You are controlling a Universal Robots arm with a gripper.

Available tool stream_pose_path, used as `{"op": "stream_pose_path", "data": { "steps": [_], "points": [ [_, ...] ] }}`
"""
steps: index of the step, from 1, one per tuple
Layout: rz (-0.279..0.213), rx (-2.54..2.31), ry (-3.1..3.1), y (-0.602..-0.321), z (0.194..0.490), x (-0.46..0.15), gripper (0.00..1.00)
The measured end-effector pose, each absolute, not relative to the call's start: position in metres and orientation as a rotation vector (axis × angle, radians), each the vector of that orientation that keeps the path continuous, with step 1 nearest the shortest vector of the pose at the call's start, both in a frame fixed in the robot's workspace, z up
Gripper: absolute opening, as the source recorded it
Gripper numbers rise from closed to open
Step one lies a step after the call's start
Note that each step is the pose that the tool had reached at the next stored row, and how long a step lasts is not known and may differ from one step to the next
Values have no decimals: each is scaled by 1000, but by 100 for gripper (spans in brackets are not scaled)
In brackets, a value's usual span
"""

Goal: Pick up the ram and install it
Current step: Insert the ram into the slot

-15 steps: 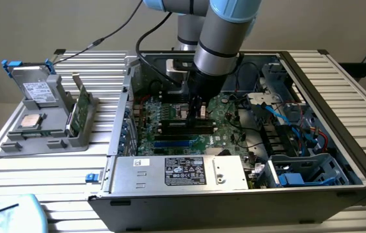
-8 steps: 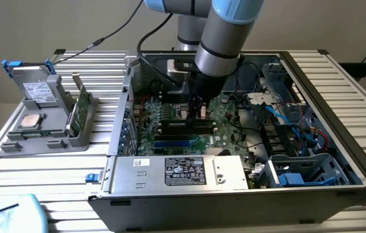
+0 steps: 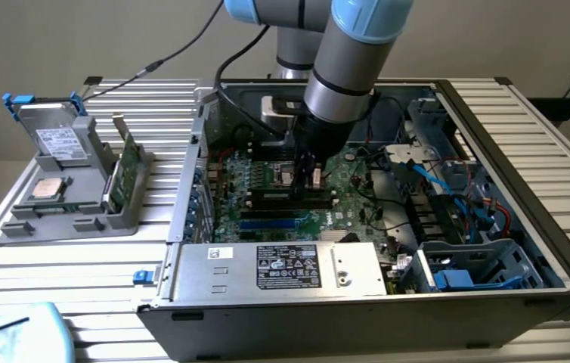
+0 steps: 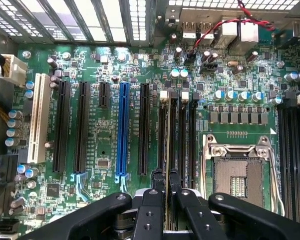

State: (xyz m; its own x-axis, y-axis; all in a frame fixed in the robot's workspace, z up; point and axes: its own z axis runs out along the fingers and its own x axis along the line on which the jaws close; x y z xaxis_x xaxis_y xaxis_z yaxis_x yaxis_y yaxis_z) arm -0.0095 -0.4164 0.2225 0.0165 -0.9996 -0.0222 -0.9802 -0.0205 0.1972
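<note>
The pincer (image 4: 166, 192) grips the thin, dark ram stick (image 4: 168, 145), aligned over the black memory slots (image 4: 182, 135) beside the empty silver processor socket (image 4: 238, 172); pickup complete, seating unconfirmed.

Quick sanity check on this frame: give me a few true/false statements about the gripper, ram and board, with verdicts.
1. The gripper is shut on the ram, held edge-on over the memory slots. True.
2. The CPU socket holds a processor. False: it is empty; the square chip lies on the grey holder outside the case.
3. The green card is plugged into the blue slot. False: that slot is empty; the card stands in the holder.
4. The arm reaches down into the open case. True.
</note>
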Motion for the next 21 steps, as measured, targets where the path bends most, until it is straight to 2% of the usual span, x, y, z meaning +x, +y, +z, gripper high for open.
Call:
{"op": "stream_pose_path", "data": {
  "steps": [21],
  "points": [
    [-233,2143,-2104,-416,219,-7,15]
  ]
}}
